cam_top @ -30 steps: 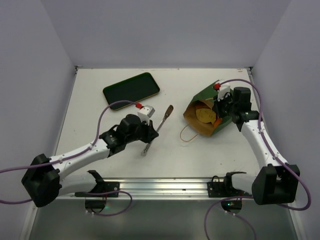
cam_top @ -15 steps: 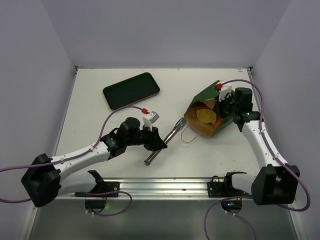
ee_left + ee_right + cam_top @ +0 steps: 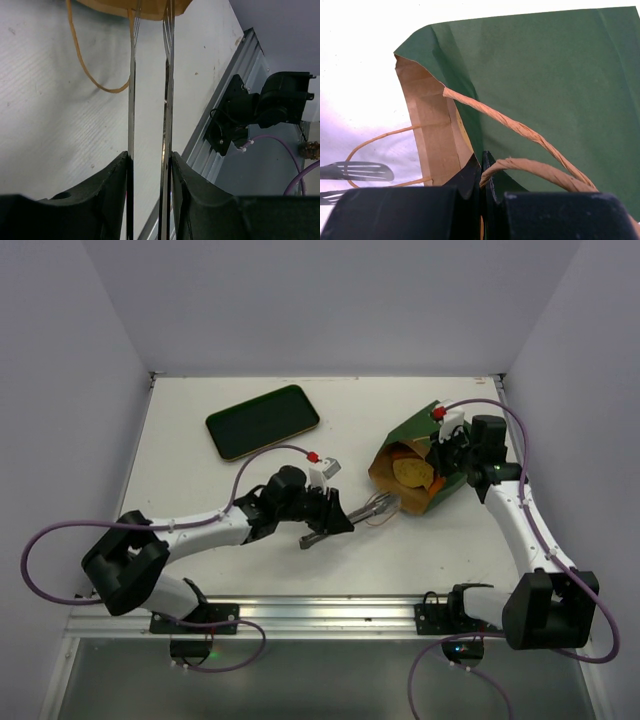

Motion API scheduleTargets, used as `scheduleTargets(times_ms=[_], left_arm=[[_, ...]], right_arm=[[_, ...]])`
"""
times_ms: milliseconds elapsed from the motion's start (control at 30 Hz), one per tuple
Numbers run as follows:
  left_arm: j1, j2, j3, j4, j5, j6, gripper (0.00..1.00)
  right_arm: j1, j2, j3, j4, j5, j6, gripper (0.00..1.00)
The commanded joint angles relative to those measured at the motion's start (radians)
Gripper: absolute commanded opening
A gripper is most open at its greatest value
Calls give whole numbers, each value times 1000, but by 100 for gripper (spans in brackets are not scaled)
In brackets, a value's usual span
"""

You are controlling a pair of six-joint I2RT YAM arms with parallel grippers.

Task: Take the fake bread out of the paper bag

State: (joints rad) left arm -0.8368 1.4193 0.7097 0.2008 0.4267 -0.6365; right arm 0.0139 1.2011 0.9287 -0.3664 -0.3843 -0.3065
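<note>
the fake bread (image 3: 409, 472) is inside the paper bag (image 3: 418, 440). i can see a yellow-orange bit of it through the open mouth, and not much more. the bag lies on its side on the white surface (image 3: 180, 460), over on the right. in the top view its long way runs from the mouth, down and to the left, back to its far end, up and to the right. so the mouth points left, at my left arm. the bag is dark green outside and brown inside.

my right tool (image 3: 444, 454) is at the top edge of the mouth. in the right wrist view its fingers (image 3: 468, 177) are pressed tight together on the green rim, right by a twisted string handle (image 3: 520, 131). the top side of the mouth is up off the surface. a loose handle (image 3: 81, 60) lies flat in front of the mouth.

my left tool (image 3: 335, 519) is partly open around a pair of metal tongs (image 3: 368, 510). the tongs point right, at the mouth of the bag. their tips are just at its brown lower lip, and i cannot tell if they touch it. in the left wrist view the two thin arms run straight up between my fingers (image 3: 107, 200), with a small gap between them.

a flat dark green tray (image 3: 263, 421) lies well apart from the bag, to the left and farther back.
</note>
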Motion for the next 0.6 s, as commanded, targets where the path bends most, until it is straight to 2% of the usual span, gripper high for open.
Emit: scheduleTargets(times_ms=[0,233,567], left_arm=[[-8,36,82,106,14,-14,41],[-7,139,154,103,-25,1,41],[7,167,211,71,-170,20,42]], right_arm=[[-5,-25,-1,37,-30,17,0],[-6,-15,-2,35,-34,15,0],[-8,-9,-1,35,-39,12,0]])
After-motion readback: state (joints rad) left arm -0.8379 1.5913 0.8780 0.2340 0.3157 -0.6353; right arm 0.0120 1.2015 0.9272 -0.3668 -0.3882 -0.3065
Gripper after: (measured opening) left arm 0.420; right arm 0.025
